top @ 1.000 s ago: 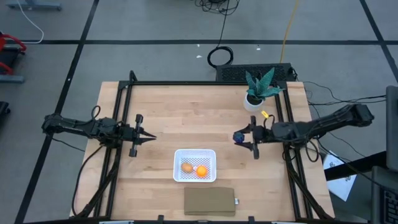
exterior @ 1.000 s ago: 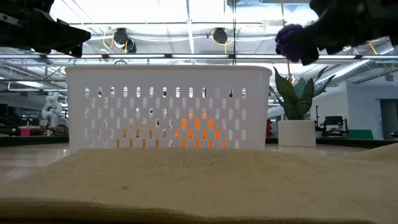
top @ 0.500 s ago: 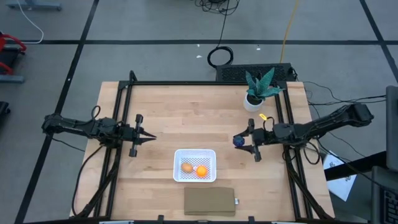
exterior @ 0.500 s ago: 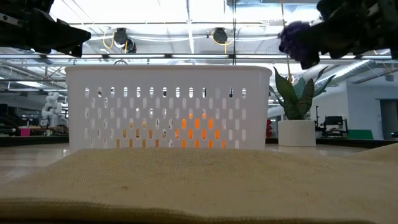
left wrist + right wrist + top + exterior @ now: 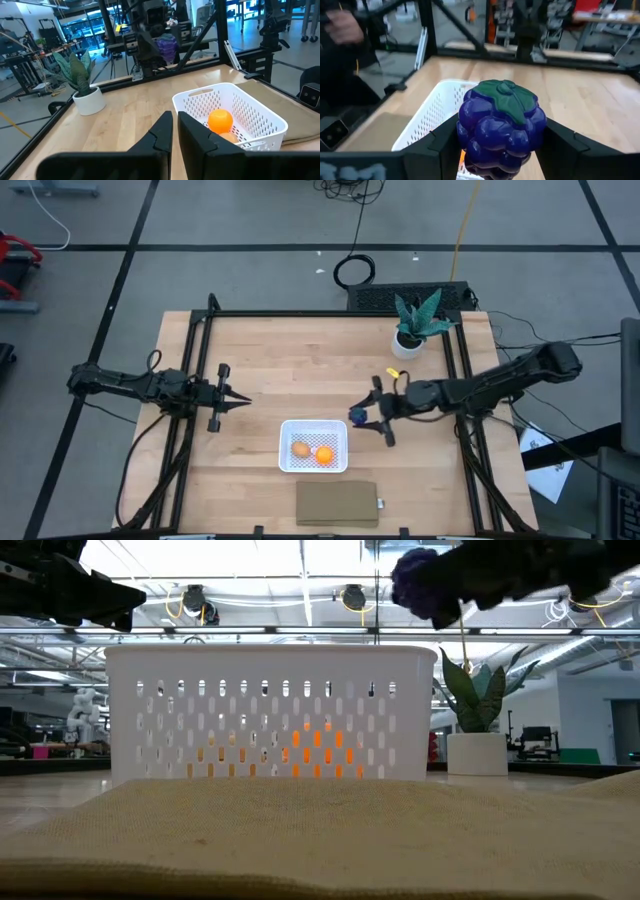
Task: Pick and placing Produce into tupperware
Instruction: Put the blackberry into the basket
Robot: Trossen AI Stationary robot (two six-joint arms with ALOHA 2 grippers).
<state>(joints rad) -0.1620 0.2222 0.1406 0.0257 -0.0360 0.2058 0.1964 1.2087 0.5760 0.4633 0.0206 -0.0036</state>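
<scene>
The white tupperware [image 5: 314, 445] stands on the table near its front edge and holds an orange piece [image 5: 324, 454] and a tan-brown piece [image 5: 301, 448]. My right gripper [image 5: 364, 417] hovers just right of the tupperware, shut on a dark purple grape bunch [image 5: 500, 127], which also shows in the low view [image 5: 418, 580] above the rim. My left gripper [image 5: 240, 401] waits shut at the table's left, level, touching nothing. My right gripper pinches the purple bunch by its two opposite sides [image 5: 465, 131] between its two fingers. The fingers come nearly level from the table's right side. The bunch is lifted clear of the table, its green top [image 5: 507, 98] up, higher than the tupperware's rim.
A flat brown pad [image 5: 337, 503] lies at the front edge, in front of the tupperware. A potted green plant [image 5: 415, 323] stands at the back right. Black frame rails [image 5: 196, 380] run along the table's left, right and far sides.
My right gripper has carried the purple bunch toward the table's left, from near the right rail to just beside the tupperware, still held and clear of the table. Most of the move came in the last half second.
</scene>
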